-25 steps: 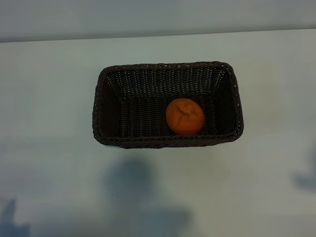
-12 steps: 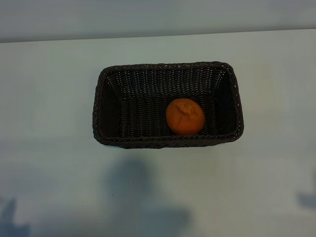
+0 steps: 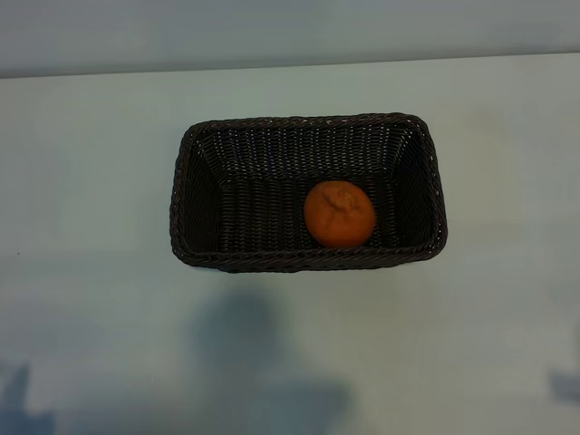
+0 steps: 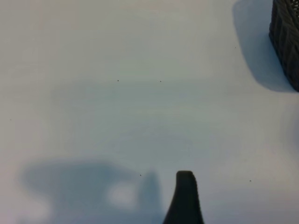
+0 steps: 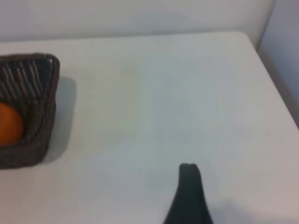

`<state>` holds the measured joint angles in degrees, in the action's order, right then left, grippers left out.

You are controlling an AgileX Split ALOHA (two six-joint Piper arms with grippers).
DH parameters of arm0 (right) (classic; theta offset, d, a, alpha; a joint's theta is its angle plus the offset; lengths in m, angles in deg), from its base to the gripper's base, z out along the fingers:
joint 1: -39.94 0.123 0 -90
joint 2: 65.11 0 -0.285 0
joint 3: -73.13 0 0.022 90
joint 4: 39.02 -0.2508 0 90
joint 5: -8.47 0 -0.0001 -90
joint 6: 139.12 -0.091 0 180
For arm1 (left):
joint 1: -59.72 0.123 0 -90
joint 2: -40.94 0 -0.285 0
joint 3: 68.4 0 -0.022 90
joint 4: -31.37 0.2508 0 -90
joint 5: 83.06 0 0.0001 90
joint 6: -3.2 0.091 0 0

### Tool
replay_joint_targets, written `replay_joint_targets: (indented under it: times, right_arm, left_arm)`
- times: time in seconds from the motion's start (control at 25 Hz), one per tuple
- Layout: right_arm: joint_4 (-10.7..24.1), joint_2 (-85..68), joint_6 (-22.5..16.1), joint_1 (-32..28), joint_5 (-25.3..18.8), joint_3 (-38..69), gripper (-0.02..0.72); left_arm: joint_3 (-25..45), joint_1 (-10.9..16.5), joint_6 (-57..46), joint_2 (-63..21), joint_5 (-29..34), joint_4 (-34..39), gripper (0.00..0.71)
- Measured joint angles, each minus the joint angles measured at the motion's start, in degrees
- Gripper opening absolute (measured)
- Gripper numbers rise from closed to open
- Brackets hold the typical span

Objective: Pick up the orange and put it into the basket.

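Note:
The orange point(image 3: 339, 214) lies inside the dark-brown wicker basket point(image 3: 308, 120), right of its middle and close to the near wall. No arm shows in the exterior view. In the left wrist view, my left gripper point(image 4: 150, 196) hangs over bare table with one dark finger point(image 4: 185, 198) showing and nothing held; a corner of the basket point(image 4: 286, 42) sits far off. My right gripper point(image 5: 150, 196) also shows one finger point(image 5: 189, 196) over bare table, empty, well apart from the basket point(image 5: 28, 74) with the orange point(image 5: 8, 123) in it.
The white table point(image 3: 91, 181) surrounds the basket on all sides. Its far edge meets a pale wall point(image 3: 290, 36). In the right wrist view the table's corner and side edge point(image 5: 275, 88) lie beyond the gripper. Arm shadows point(image 3: 263, 362) fall on the near part.
The orange and basket have not moved. The shadow at the right edge of the exterior view has slid toward the near edge; the shadow at the lower left stays put.

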<state>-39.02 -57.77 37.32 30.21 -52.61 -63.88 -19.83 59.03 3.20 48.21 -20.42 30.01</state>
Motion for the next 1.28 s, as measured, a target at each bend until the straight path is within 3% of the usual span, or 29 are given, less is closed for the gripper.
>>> replay_joint_targets:
  times: [0.32, 0.96, 1.28]
  right_arm:
    - [0.0, 0.0, -1.2, 0.0, -1.6, 5.2, 0.531]
    - [0.3, 0.0, -2.9, 0.0, -1.6, 5.2, 0.531]
    - [0.0, 0.0, 0.1, 0.0, -0.3, 6.3, 0.531]
  left_arm:
    - [0.0, 0.0, 0.0, 0.0, 0.0, 0.0, 0.592]
    - [0.0, 0.0, 0.0, 0.0, 0.0, 0.0, 0.592]
    - [0.0, 0.0, -0.3, 0.0, 0.0, 0.0, 0.592]
